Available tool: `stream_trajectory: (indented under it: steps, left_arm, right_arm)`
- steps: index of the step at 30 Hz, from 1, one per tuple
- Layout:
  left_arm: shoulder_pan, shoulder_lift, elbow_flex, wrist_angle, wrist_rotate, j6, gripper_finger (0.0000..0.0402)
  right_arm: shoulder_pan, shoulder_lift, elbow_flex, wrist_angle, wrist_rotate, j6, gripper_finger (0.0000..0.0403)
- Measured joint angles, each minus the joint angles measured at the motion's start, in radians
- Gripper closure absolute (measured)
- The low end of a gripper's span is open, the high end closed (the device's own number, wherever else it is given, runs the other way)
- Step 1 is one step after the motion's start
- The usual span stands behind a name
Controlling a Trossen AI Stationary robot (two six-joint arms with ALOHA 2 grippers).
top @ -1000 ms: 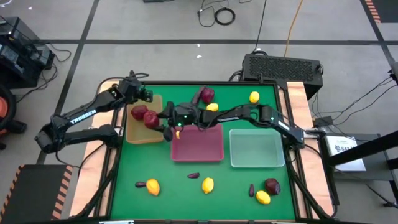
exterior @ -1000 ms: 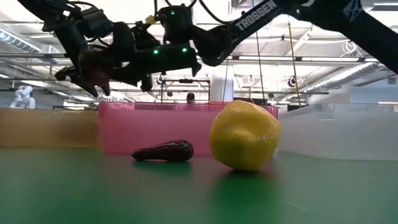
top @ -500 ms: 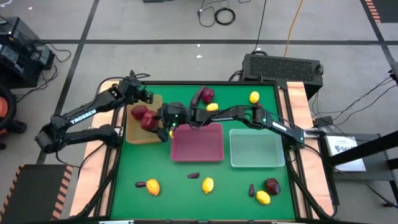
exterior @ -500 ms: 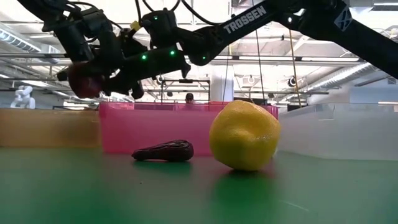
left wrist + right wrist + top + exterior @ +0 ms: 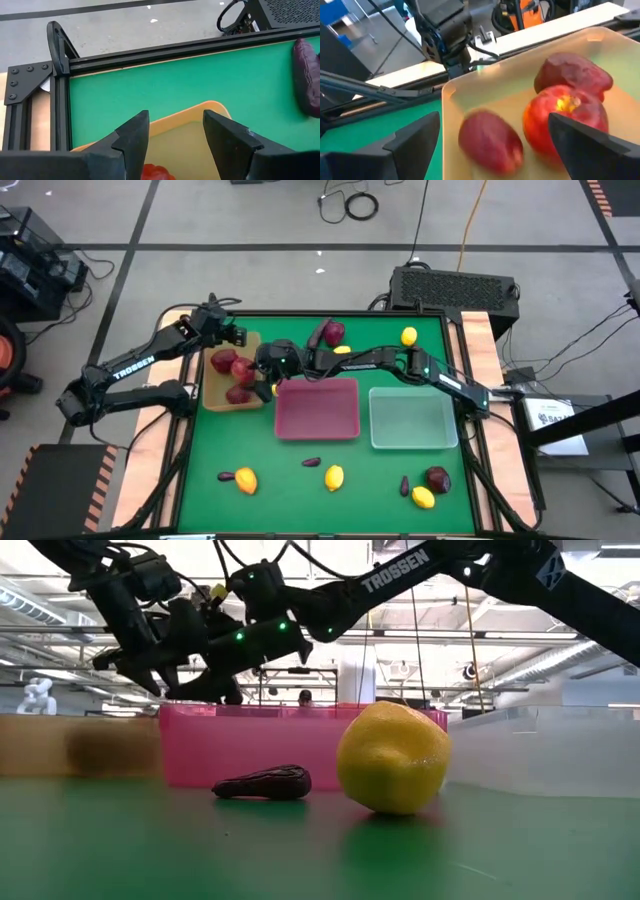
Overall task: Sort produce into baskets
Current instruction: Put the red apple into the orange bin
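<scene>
Three red apples [image 5: 238, 368] lay in tan tray [image 5: 215, 398], right gripper [image 5: 262, 376] spread empty at its edge; left gripper [image 5: 236, 334] parted, empty, over its far end.

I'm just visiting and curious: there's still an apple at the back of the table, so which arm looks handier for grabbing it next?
Probably the right. Its open gripper hangs over the tan tray, empty, near that apple. The left gripper, also open, sits at the tray's far corner, slightly farther away.
</scene>
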Motion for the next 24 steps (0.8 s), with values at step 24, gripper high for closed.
stream_trajectory:
  steps: [24]
  left_arm:
    - [-0.004,0.0,0.0,0.113,0.049,0.008,0.0208]
  right_arm:
    - [-0.237,-0.285,0.001,-0.985,0.273,0.091,0.0042]
